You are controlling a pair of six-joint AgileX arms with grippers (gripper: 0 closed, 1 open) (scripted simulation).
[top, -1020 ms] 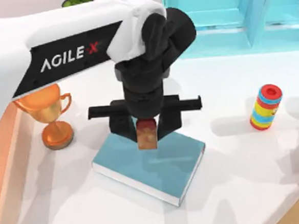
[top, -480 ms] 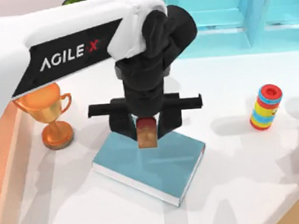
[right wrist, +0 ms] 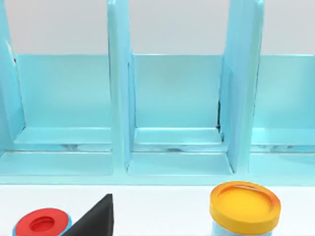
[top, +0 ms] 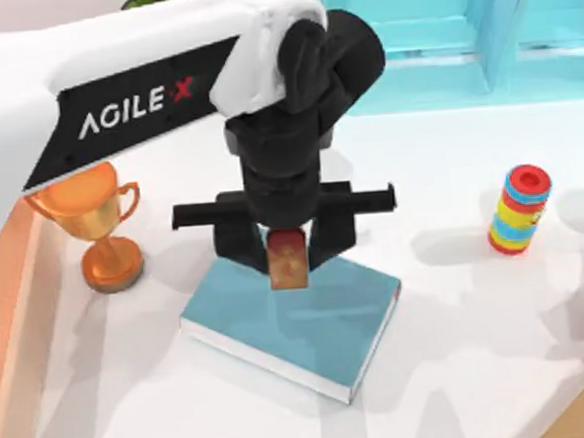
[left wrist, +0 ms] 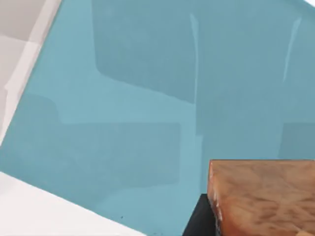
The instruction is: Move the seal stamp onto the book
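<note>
The left gripper (top: 287,247) hung over the far part of the book (top: 310,328), near the middle of the table (top: 460,328). Its two black fingers (top: 236,248) were closed on the stamp (top: 288,259), one on each side, and they held it upright, with the red top up and the tan body below. In the top view the stamp was over the far edge of the teal cover, but I could not tell whether its bottom already touched the cover or was a little above it. In the left wrist view the stamp (left wrist: 263,196) showed as an orange-brown block with a dark part of a finger (left wrist: 199,219) beside it, and the cover of the book (left wrist: 147,108) was under it, with a bit of the white table (left wrist: 44,216) at one corner. The book lay flat and turned at an angle to the table sides. A gold trophy (top: 100,222) stood to the left of the book, and a striped cylinder (top: 519,210) with a red top stood well apart on the right. A light-blue shelf (top: 439,28) was at the far side of the table. The right wrist view looked at this shelf (right wrist: 172,108), with a yellow lid (right wrist: 244,201) and a red lid (right wrist: 43,223) in front of it. For the right gripper, I could not tell its state.
</note>
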